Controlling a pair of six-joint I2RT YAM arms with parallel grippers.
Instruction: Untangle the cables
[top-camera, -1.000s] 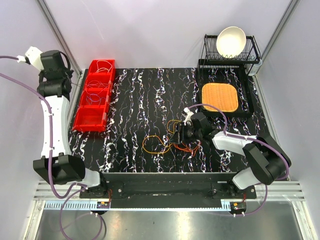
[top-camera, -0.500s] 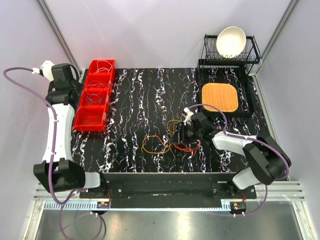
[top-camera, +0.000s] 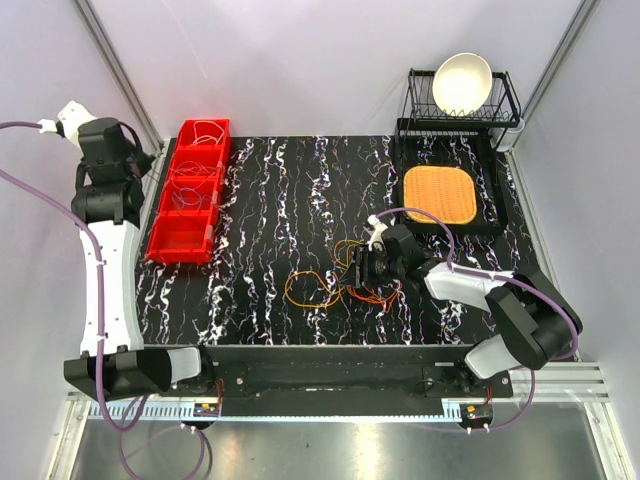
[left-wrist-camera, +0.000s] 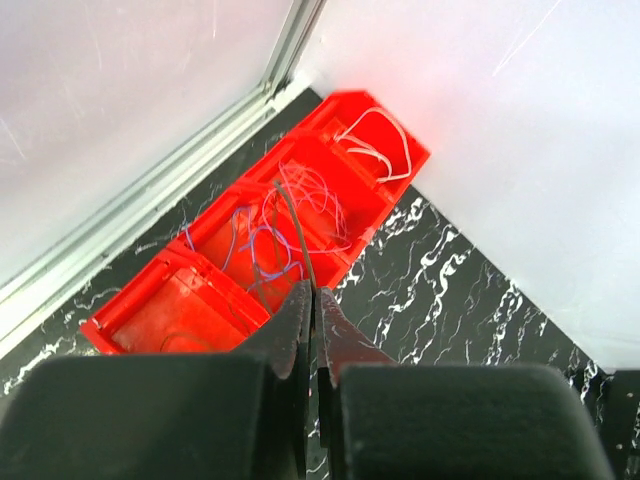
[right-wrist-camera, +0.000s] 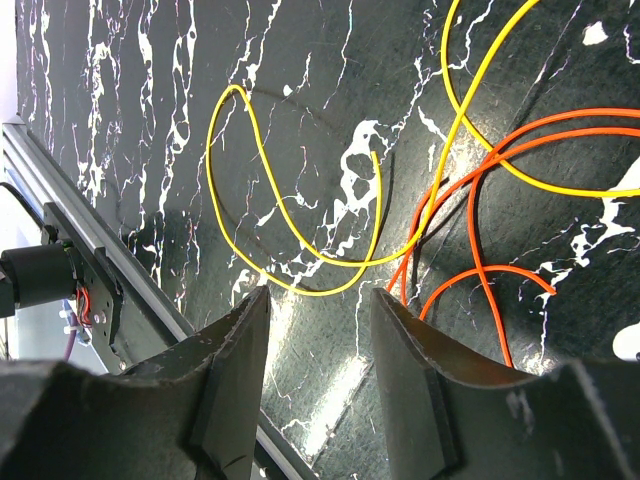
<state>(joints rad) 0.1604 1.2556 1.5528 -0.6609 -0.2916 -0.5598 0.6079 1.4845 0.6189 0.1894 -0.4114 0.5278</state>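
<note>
Left wrist: left pincer (left-wrist-camera: 310, 296) was clamped shut on a thin dark cable (left-wrist-camera: 295, 235), with red bins (left-wrist-camera: 160, 320) beneath it.
Right wrist: right pincer (right-wrist-camera: 320, 300) stood half open, holding nothing; cables (right-wrist-camera: 488, 156) lay just ahead.

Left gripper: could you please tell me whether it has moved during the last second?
Yes. Seen from above, the left gripper swung toward the red bins, then drew back left, away from them.

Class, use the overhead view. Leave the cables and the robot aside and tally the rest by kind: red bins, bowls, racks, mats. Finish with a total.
Red bins: 4
Bowls: 1
Racks: 1
Mats: 1
Total: 7
</note>
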